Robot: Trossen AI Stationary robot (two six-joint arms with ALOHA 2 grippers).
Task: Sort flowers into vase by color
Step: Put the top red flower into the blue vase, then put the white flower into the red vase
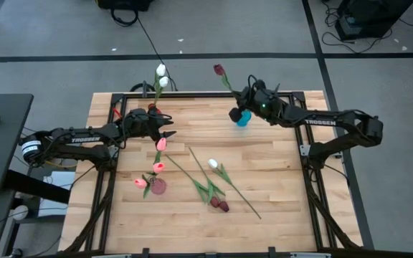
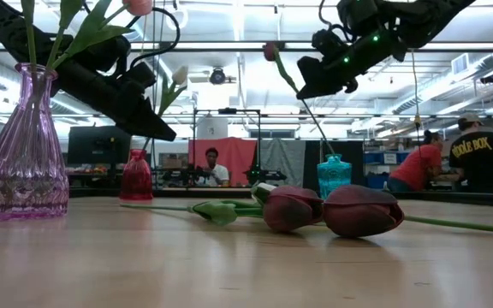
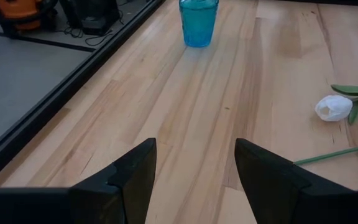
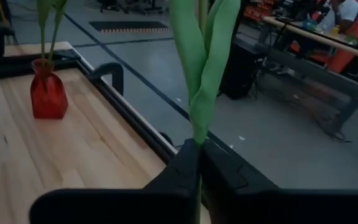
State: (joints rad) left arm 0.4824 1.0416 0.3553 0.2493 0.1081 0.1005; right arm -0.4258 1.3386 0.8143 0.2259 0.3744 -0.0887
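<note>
Nearest the table's front edge, two maroon tulips (image 1: 219, 204) and one white tulip (image 1: 213, 164) lie unsorted; the pink vase (image 1: 158, 185) holds three pink, the red vase (image 2: 136, 175) two white. My right gripper (image 1: 236, 112) pinches a maroon tulip stem (image 4: 202, 74) above the blue vase (image 1: 243, 118), its lower end already in the vase's mouth. My left gripper (image 3: 194, 180) hovers spread wide, holding nothing.

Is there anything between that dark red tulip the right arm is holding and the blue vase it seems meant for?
Nothing visible. The right gripper is shut on the maroon tulip's stem directly above the blue vase, with the stem running down into the vase's mouth. The left gripper hangs open, well to the side.
</note>
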